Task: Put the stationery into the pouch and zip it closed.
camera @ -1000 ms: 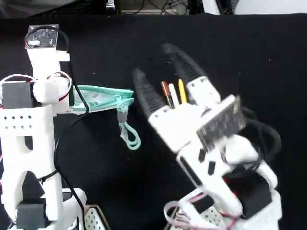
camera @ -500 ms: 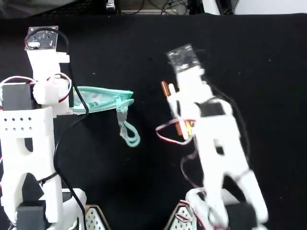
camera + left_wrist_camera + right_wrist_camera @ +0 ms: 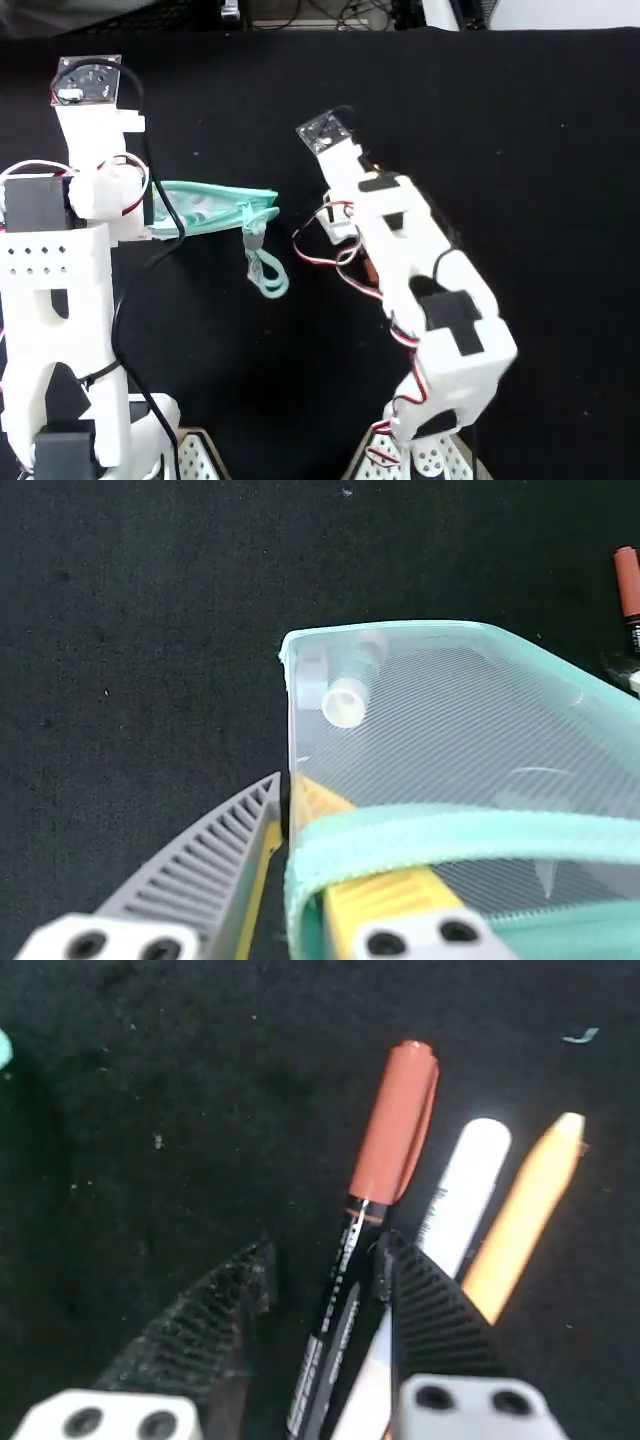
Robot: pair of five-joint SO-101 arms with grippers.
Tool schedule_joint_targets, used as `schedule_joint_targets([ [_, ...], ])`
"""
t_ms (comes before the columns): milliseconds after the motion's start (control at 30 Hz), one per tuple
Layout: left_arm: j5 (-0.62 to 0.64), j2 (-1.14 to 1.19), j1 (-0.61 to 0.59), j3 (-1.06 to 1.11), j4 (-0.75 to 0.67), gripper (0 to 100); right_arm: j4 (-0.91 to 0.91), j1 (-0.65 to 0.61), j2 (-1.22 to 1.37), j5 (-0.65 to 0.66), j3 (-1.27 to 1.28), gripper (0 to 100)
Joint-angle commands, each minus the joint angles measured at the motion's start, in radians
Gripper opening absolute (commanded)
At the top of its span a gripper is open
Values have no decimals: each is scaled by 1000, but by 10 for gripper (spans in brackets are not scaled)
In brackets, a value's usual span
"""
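A clear pouch (image 3: 215, 208) with mint trim lies left of centre, its zip loop (image 3: 266, 276) trailing toward me. My left gripper (image 3: 288, 788) is shut on the edge of the pouch (image 3: 450, 730), with the yellow finger inside and the grey one outside. Three pens lie side by side: a brown-capped black pen (image 3: 385, 1150), a white pen (image 3: 462, 1185) and an orange pen (image 3: 525, 1210). My right gripper (image 3: 322, 1295) is open low over them, its fingers straddling the black pen's barrel. From above, the right arm (image 3: 400, 240) covers the pens.
A black cloth covers the table (image 3: 540, 130). Both arm bases stand at the near edge. The brown cap (image 3: 627, 580) shows beyond the pouch in the left wrist view. Cables and equipment line the far edge.
The right arm has come down from a raised pose and swung left over the pens, hiding them from above. The left arm and pouch have kept still.
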Motion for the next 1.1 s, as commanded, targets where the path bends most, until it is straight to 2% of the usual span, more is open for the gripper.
schedule_joint_targets([
  [0,0,3,8,8,-11,32,-18,-14,7,3,-73,166],
  [133,0,3,8,8,-11,32,-11,-15,10,9,-73,152],
  [233,0,3,8,8,-11,32,-9,-15,1,6,-45,10],
  [400,0,3,8,5,-11,32,60,-17,-114,9,58,12],
  [600,0,3,10,4,-11,32,164,-15,-357,11,340,15],
  [700,0,3,10,1,-11,32,181,-15,-447,74,437,17],
  [767,0,3,10,1,-11,32,199,-15,-489,121,466,57],
  [933,0,3,10,4,-11,32,215,-20,-541,135,464,245],
  [1067,0,3,10,5,-11,32,201,-83,-519,129,429,229],
])
